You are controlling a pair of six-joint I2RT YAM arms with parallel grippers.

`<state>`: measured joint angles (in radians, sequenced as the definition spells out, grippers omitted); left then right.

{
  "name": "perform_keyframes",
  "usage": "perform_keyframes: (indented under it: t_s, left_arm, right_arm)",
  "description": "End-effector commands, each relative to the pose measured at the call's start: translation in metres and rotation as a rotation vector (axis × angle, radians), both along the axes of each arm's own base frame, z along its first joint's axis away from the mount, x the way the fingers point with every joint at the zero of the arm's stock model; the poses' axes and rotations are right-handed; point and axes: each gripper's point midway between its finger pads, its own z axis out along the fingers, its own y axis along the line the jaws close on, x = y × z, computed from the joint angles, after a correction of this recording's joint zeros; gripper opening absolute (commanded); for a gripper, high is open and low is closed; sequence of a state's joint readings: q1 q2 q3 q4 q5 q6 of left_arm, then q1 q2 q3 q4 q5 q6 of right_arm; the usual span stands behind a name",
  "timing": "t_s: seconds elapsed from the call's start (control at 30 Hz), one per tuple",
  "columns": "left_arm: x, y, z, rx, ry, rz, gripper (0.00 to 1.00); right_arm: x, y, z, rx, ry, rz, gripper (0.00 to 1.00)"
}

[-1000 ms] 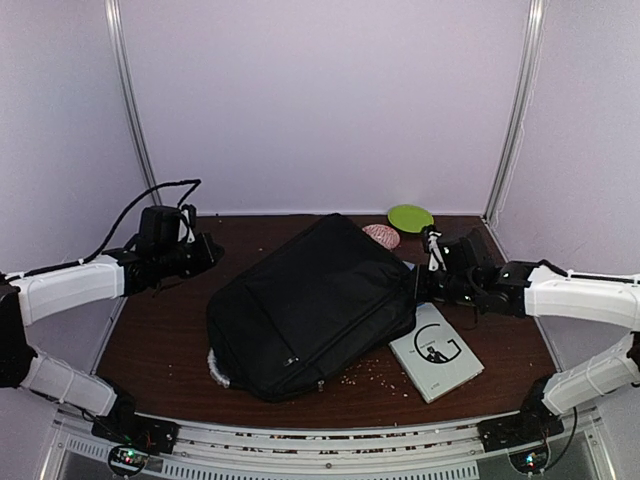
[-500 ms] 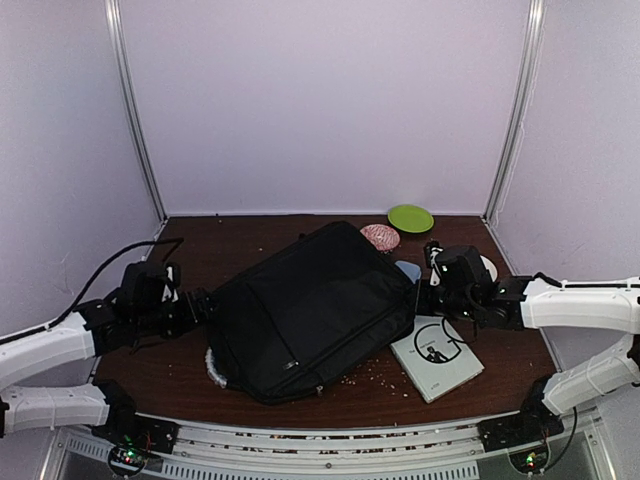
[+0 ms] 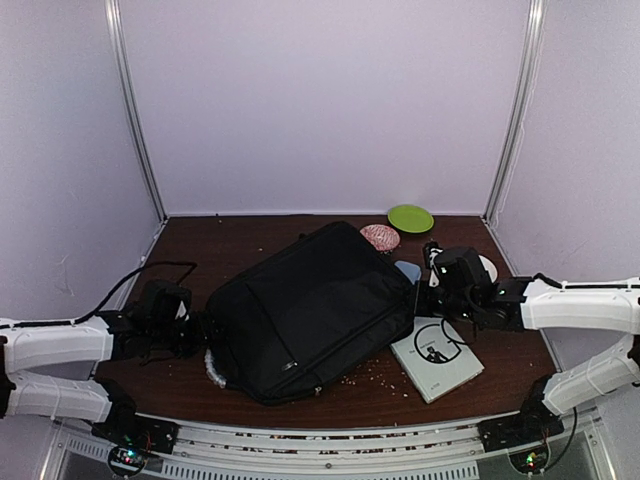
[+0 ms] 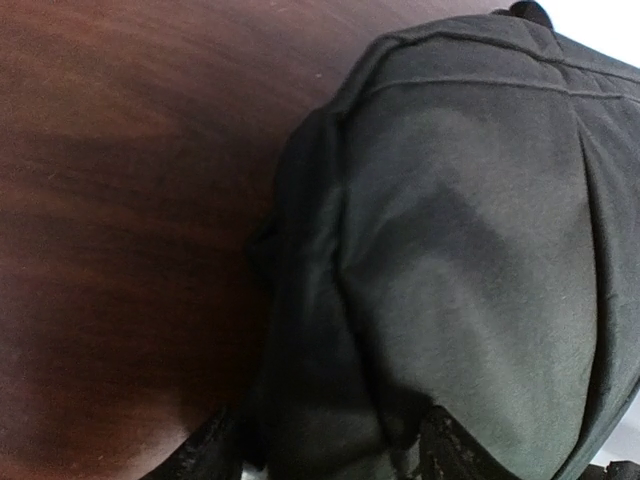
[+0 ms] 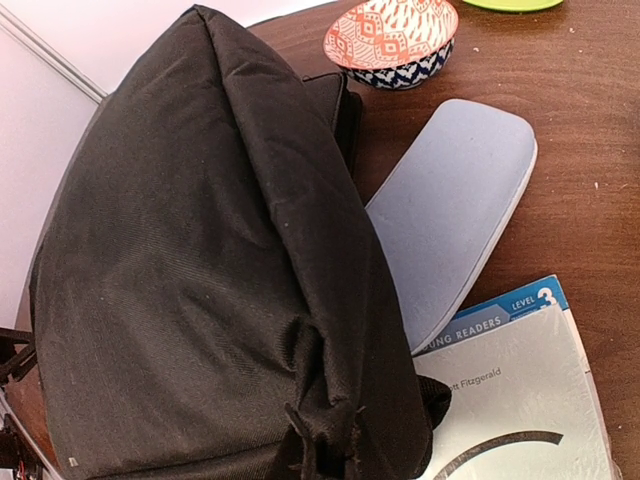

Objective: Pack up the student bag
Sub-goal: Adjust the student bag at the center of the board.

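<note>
**Inspector:** At mid-worktop (image 3: 235, 240), lying flat on the diagonal: student bag (image 3: 315, 305). Handling?

**Assessor:** Soft, bulky fabric. It will likely sag and fold if lifted. Take hold at seams or edge folds, not the flat panel.

**Inspector:** Claws?

**Assessor:** Left claw (image 4: 328, 448) is spread, with the bag's end between its fingers. Right claw (image 3: 420, 293) appears pinched on a bunched fold at the opposite end, beside the book (image 3: 440, 355).

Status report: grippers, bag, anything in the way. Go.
Left gripper open, straddling the student bag corner. Right gripper seems shut on its opposite edge. Bag lies flat; book and grey case partly under that edge.
</note>
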<state>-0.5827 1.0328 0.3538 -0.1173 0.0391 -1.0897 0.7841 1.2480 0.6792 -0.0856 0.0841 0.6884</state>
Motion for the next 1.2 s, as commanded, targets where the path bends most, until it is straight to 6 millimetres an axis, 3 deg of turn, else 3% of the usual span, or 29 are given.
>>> perform_keyframes:
  t_s: [0.0, 0.13, 0.27, 0.37, 0.5, 0.63, 0.83, 0.9, 1.03, 1.07, 1.17]
  left_arm:
    - [0.023, -0.025, 0.037, -0.089, -0.123, -0.054, 0.52]
    - [0.031, -0.028, 0.051, -0.062, -0.167, -0.074, 0.25]
    - [0.049, -0.026, 0.097, 0.012, -0.279, -0.099, 0.0]
    - [0.067, -0.026, 0.136, 0.063, -0.367, -0.113, 0.0]
    - [0.096, -0.035, 0.163, 0.082, -0.445, -0.133, 0.0]
    - [0.125, -0.049, 0.159, 0.05, -0.453, -0.157, 0.0]
    - [0.154, -0.044, 0.113, 0.126, -0.375, -0.122, 0.0]
    - [0.158, -0.039, 0.105, 0.157, -0.361, -0.11, 0.05]
    - [0.161, -0.031, 0.104, 0.221, -0.351, -0.108, 0.2]
    - [0.16, -0.029, 0.106, 0.232, -0.354, -0.108, 0.26]
    - [0.153, -0.02, 0.118, 0.264, -0.36, -0.097, 0.59]
  right_arm:
    - [-0.003, 0.005, 0.017, 0.043, -0.024, 0.005, 0.0]
    - [-0.005, 0.009, 0.021, 0.052, -0.029, 0.017, 0.0]
    - [-0.003, 0.012, 0.047, 0.08, -0.073, 0.023, 0.0]
    - [0.0, 0.011, 0.073, 0.107, -0.124, 0.016, 0.0]
    - [0.005, 0.006, 0.088, 0.121, -0.173, -0.026, 0.0]
    - [0.006, 0.009, 0.066, 0.093, -0.132, -0.026, 0.0]
    - [-0.002, 0.015, 0.025, 0.033, -0.043, 0.004, 0.0]
    - [-0.007, 0.015, 0.017, 0.007, -0.023, 0.021, 0.13]
    - [-0.018, 0.007, 0.015, -0.032, -0.007, 0.035, 0.54]
    - [-0.02, 0.003, 0.017, -0.043, -0.007, 0.032, 0.62]
    - [-0.027, -0.009, 0.027, -0.083, -0.015, 0.037, 0.75]
